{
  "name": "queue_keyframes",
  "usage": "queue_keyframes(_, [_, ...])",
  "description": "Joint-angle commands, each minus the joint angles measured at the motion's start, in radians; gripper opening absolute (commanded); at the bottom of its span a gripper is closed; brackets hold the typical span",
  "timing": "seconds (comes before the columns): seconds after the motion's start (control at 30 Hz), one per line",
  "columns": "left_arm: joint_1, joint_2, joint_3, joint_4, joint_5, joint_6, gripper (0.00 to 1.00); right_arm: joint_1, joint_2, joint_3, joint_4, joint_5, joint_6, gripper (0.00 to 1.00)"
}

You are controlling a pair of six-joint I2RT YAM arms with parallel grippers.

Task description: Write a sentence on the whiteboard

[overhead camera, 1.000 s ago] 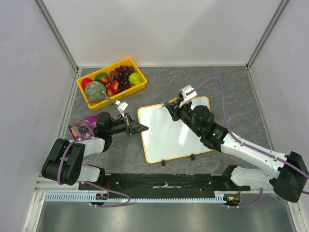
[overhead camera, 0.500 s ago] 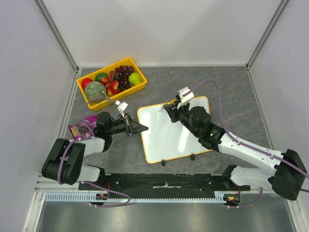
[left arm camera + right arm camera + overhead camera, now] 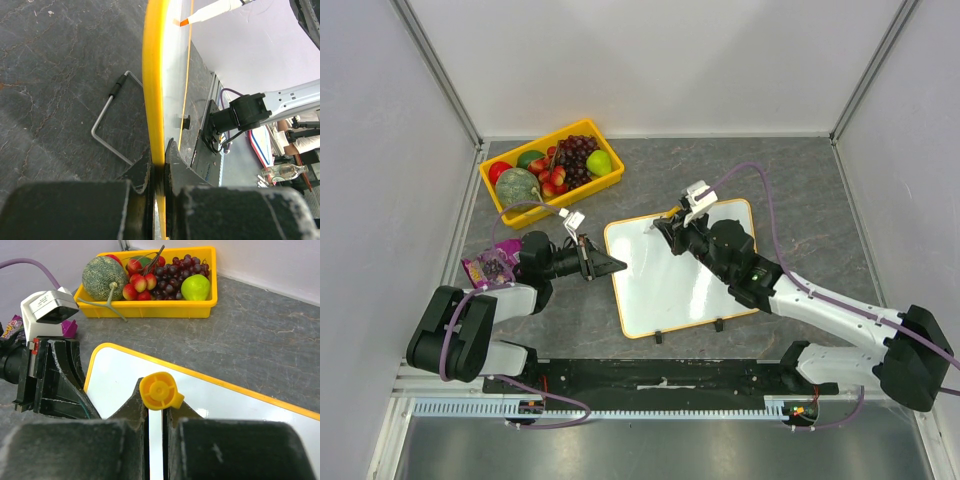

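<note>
Counter (image 3: 800, 190): grey stone-look top; everything here rests on it.
Whiteboard (image 3: 665, 285): on the counter in front of my two bases, its two black feet on the edge nearest me. Its face looks bare from above, so I judge the sentence is not yet begun.
Crate (image 3: 165, 309): yellow and full of fruit, well apart from the whiteboard, beyond its far left corner.
Left pincer (image 3: 158, 160): clamped on the whiteboard's left rim, the yellow edge pinched between the two jaws.
Right pincer (image 3: 156, 407): closed on the marker (image 3: 159, 391) and poised over the whiteboard's far edge, near the middle.
Marker tip: orange, just at the whiteboard's far part in my left wrist view. I cannot tell whether it touches.
Risk, whiteboard: I hold it at one rim only. A hard press or a long sideways stroke could swing it around that pinch or slide it out.
Risk, marker: my grip on it is narrow, so drag on the tip may tilt it between the jaws and the letters would wander.
Risk, stroke: too light a press would leave gaps.
</note>
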Motion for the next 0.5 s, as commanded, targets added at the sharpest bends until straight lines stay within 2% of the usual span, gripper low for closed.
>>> queue_keyframes(0.0, [-0.018, 0.022, -0.016, -0.064, 0.002, 0.185, 0.02, 0.004, 0.021, -0.004, -0.014, -0.017, 0.000, 0.00])
queue_keyframes(0.47, [-0.018, 0.025, -0.016, -0.065, 0.002, 0.182, 0.02, 0.004, -0.016, -0.051, -0.071, 0.018, -0.004, 0.00])
